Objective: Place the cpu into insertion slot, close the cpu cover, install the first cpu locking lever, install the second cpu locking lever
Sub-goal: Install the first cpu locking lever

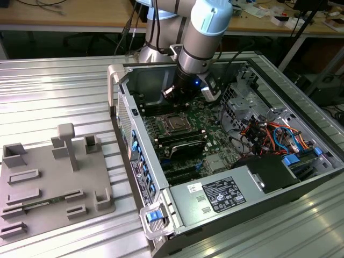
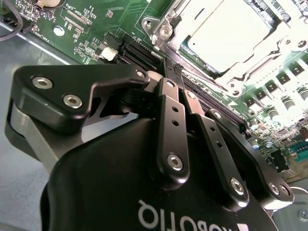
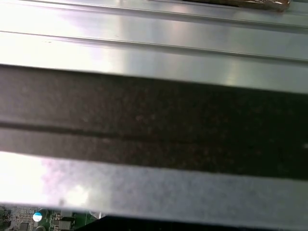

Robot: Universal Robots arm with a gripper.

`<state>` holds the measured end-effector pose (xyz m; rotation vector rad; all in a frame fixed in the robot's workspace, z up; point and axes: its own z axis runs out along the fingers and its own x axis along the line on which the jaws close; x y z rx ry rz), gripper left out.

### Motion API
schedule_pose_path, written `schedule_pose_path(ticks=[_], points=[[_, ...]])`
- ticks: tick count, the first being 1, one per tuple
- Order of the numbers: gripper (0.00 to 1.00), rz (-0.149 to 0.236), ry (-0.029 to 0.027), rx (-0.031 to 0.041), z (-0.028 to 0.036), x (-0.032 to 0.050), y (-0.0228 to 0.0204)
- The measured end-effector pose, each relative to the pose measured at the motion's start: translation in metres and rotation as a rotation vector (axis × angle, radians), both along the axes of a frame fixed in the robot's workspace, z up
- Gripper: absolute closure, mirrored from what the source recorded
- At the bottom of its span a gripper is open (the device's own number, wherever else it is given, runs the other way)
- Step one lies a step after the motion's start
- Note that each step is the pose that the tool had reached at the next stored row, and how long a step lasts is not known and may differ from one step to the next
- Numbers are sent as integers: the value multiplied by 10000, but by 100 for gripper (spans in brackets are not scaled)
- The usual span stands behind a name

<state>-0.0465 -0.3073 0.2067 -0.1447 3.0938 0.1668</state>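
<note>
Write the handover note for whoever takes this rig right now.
Claw: low inside the open computer case, over the motherboard and just beside the insertion slot.
Things: the cpu lies in the slot, silver top up. The cpu cover appears folded down around it.
Done: cpu placed; cover seemingly closed.
Left: both locking levers unconfirmed. Whether either is latched cannot be told from these views.

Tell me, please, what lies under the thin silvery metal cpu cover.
The flat silver-grey cpu shows through the cut-out in the thin silvery cpu cover; whatever lies beneath the cpu is covered.
</note>
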Motion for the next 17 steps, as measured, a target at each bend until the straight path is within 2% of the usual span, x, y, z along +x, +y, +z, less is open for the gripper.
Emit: schedule_pose_path(ticks=[3, 14, 16, 17], points=[[89, 1, 2, -35, -4, 0, 0], [89, 1, -1, -50, -19, 1, -7], [89, 1, 0, -252, -6, 1, -17], [89, 0, -1, -268, -8, 1, -18]])
